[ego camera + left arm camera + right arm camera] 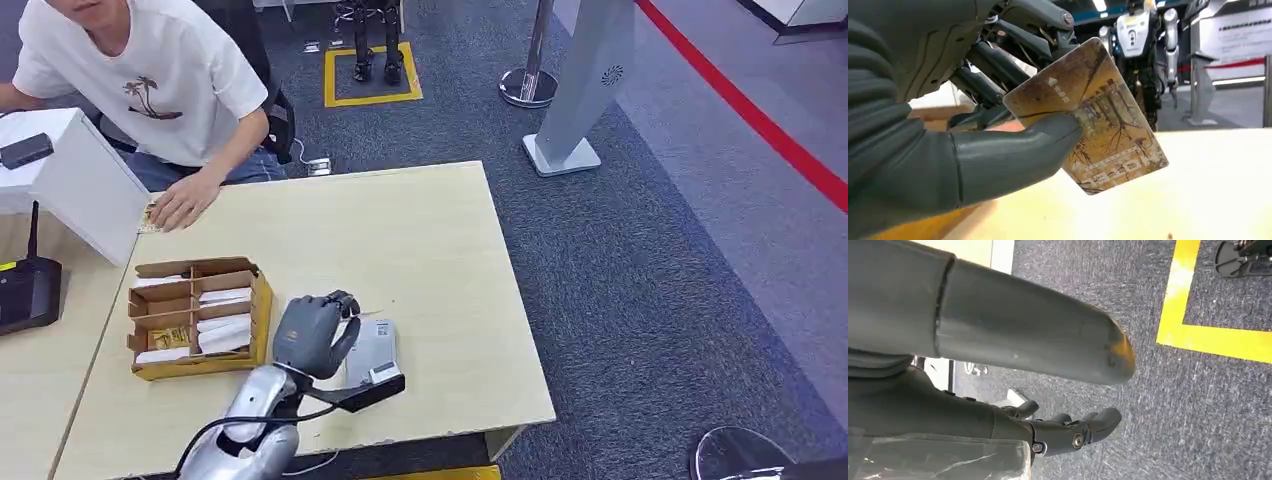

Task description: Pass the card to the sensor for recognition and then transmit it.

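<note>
On the pale wooden surface (440,260), a cardboard box (197,316) of cards sits at nine o'clock from the left robot hand (312,335), the grey sensor (373,358) close by at three. A person's hand (184,203) rests at eleven. The left wrist view shows thumb and fingers (998,65) pinching the card (1098,120). The right robot hand (1038,390) hangs spread over carpet (1148,405).

A light wooden table (430,250) stands on grey carpet (650,280). On its left part sits an open cardboard box (262,310) with compartments holding white and yellowish cards. A person in a white T-shirt (150,80) sits at the far side, one hand (183,203) resting flat on the table's far left corner. Beside that hand stands a white box (85,185), and a black device (25,290) lies further left. Beyond the table, a yellow square outline (370,98) marks the carpet, a grey pedestal (585,80) stands upright, and a red barrier belt runs diagonally above the floor.
</note>
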Controlling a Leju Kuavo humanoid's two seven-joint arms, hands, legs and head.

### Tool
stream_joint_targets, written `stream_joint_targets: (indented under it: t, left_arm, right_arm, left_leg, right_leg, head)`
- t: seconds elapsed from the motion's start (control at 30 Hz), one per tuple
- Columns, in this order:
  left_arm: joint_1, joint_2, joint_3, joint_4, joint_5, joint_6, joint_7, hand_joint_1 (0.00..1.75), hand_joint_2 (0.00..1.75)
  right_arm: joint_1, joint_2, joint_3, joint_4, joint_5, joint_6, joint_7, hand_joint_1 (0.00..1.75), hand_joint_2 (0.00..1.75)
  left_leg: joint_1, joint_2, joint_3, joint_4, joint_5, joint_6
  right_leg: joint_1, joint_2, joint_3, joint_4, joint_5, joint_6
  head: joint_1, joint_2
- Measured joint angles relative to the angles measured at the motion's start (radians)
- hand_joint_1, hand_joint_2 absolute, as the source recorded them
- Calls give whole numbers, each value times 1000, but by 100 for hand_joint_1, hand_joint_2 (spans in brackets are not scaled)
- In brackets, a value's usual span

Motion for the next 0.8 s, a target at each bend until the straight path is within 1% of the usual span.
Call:
stream_joint_targets:
  t: [0.27, 0.57, 0.8]
  left_arm:
    - [52, -7, 0, 8, 33, -2, 5, 175, 175]
    - [72, -25, 0, 10, 53, -8, -4, 175, 175]
    - [76, -29, 0, 10, 67, -10, -11, 175, 175]
  right_arm:
    - [0, 0, 0, 0, -11, -2, 0, 0, 175]
    - [0, 0, 0, 0, -11, -2, 0, 0, 175]
    - [0, 0, 0, 0, -14, -3, 0, 0, 175]
  left_leg:
    - [0, 0, 0, 0, 0, 0]
    - [0, 0, 0, 0, 0, 0]
    - [0, 0, 0, 0, 0, 0]
  right_leg:
    - [0, 0, 0, 0, 0, 0]
    - [0, 0, 0, 0, 0, 0]
    - [0, 0, 0, 0, 0, 0]
  head:
    - [0, 0]
    - [0, 0]
    - [0, 0]
